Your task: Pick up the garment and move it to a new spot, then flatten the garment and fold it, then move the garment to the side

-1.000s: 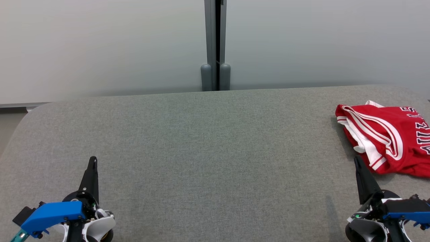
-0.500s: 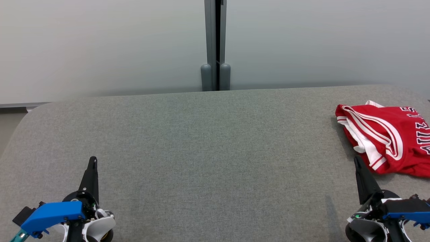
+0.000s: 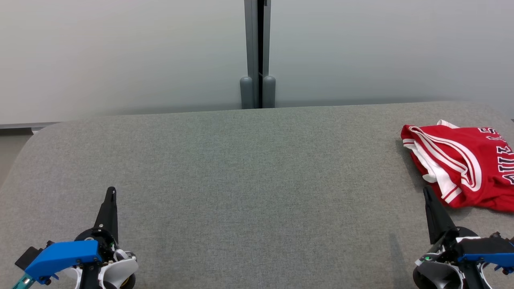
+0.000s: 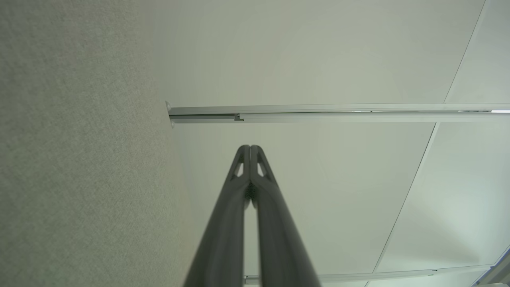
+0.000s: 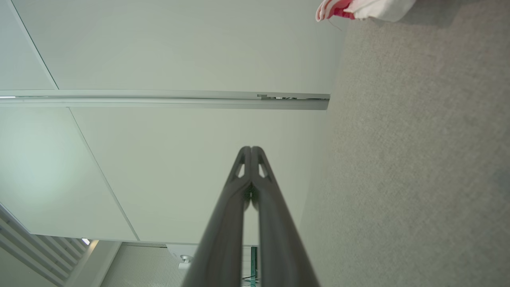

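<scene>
— What is seen from the head view?
— A red garment (image 3: 461, 162) with white stripes is found lying bunched at the far right of the grey padded surface (image 3: 257, 180), just beyond the right gripper (image 3: 426, 192). The left gripper (image 3: 111, 192) is held at the lower left, well apart from it.
— And the left wrist view?
— The left gripper (image 4: 250, 148) is seen pressed shut, empty.
— The right wrist view?
— The right gripper (image 5: 251, 149) is shown likewise (tips touching, nothing gripped). A corner of the garment (image 5: 358, 8) is glimpsed at the top edge.

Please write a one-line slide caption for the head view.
Red garment lies on the right of the grey surface; left gripper and right gripper sit shut near its front.
</scene>
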Available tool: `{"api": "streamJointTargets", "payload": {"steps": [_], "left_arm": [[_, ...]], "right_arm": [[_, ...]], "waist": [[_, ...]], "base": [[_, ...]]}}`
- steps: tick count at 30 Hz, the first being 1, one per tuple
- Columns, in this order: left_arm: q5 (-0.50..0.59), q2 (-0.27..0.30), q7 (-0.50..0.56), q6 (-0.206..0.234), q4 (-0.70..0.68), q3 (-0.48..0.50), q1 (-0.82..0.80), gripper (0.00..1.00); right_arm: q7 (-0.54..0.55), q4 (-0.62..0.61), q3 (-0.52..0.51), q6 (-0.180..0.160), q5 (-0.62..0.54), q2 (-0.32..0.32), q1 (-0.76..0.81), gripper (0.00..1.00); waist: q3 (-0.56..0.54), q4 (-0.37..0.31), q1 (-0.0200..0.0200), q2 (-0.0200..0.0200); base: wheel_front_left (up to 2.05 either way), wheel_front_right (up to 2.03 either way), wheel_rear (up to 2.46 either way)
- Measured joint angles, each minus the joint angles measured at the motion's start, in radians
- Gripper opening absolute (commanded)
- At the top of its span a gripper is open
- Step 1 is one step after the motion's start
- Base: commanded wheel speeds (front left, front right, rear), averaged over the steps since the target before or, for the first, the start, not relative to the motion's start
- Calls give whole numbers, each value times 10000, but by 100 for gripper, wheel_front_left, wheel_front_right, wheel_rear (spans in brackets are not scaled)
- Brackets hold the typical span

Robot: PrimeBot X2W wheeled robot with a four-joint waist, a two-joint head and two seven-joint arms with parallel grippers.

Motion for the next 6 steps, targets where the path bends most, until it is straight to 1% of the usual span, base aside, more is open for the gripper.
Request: {"api": "streamJointTargets", "payload": {"steps": [6], "left_arm": [[0, 0, 2, 0, 0, 0, 0, 0]], "right_arm": [[2, 0, -8, 0, -10, 6, 0, 0]], "waist": [[0, 0, 0, 0]], "base": [[0, 0, 0]]}}
